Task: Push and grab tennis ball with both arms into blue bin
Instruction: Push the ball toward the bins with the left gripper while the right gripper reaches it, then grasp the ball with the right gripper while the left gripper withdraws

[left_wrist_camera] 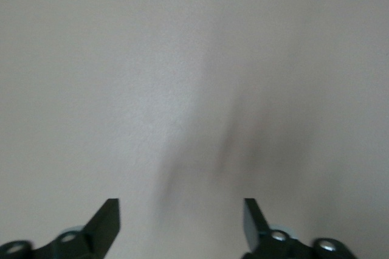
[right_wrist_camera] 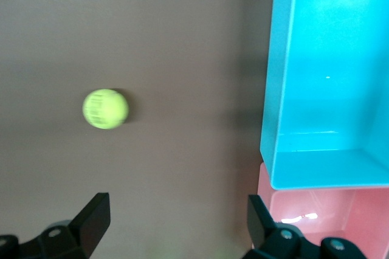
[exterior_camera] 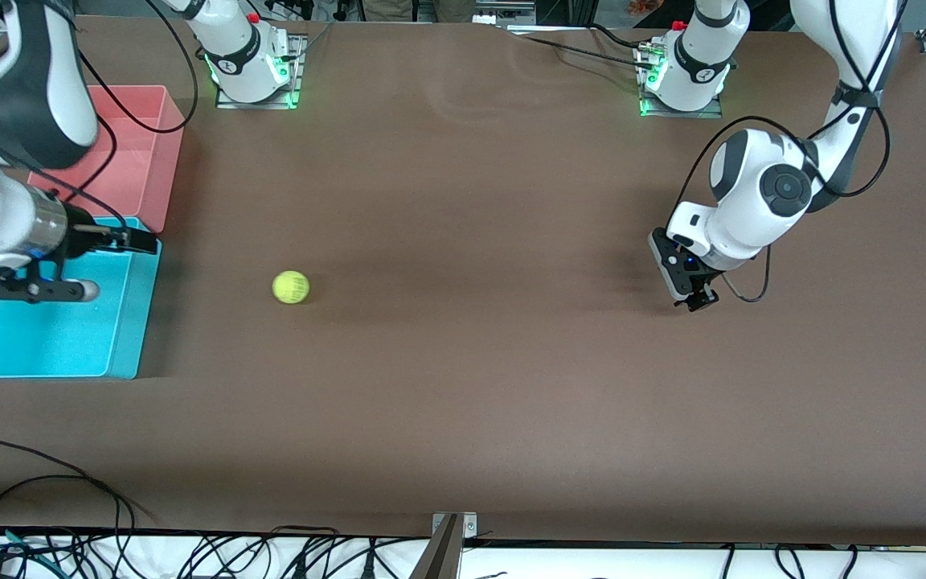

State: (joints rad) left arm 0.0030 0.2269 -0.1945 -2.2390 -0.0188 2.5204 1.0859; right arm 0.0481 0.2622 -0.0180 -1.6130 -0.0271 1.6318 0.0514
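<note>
With the ball (exterior_camera: 290, 287) on the table near the bin (exterior_camera: 121, 338), the left gripper (left_wrist_camera: 181, 222) stood open and empty, so the right gripper (right_wrist_camera: 176, 222), open above the bin, must grab it.

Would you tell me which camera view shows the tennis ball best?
The front view: the tennis ball lies sharp on the bare table, apart from the blue bin. The right wrist view shows it blurred; the left wrist view shows none of it.
</note>
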